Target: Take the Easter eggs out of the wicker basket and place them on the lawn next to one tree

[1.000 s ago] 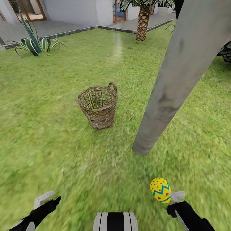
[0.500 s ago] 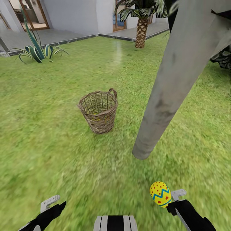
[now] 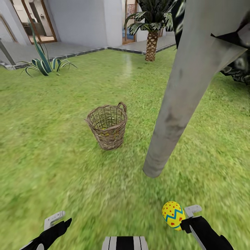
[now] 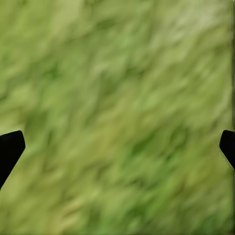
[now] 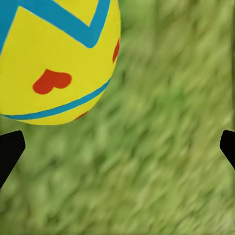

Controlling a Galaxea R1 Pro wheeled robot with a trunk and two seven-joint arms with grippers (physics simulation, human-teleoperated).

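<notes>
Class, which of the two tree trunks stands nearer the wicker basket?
The smooth pale grey trunk, beside the wicker basket; the scaly palm trunk stands far behind.

I stand in a home garden: green lawn point(image 3: 69, 166) all around me, a grey tree point(image 3: 180, 104) trunk close by, a palm point(image 3: 151, 34), paved patio point(image 3: 41, 48) and white house wall point(image 3: 86, 21) beyond.

The egg point(image 3: 173, 215) is yellow with red dots and a blue zigzag; the wicker basket point(image 3: 107, 127) brown; the trunk point(image 3: 180, 93) pale grey; the lawn point(image 3: 52, 146) mottled green.
</notes>
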